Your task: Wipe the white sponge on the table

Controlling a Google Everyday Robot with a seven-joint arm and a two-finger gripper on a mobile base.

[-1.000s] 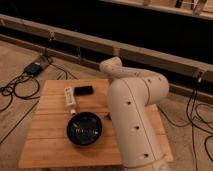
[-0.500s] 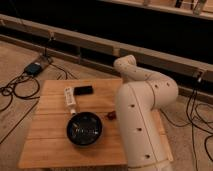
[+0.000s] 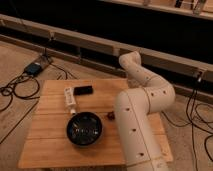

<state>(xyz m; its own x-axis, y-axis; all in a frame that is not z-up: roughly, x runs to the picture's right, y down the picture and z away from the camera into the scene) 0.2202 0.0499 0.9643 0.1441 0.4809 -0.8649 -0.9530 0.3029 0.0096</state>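
Here, the arm (image 3: 134,127) beside the bowl (image 3: 69,131) hides the closed claw.

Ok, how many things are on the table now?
4: a black bowl near the front, a narrow white item and a black flat item behind it, a small dark thing beside the arm. The gripper is out of sight; the arm may hide more.
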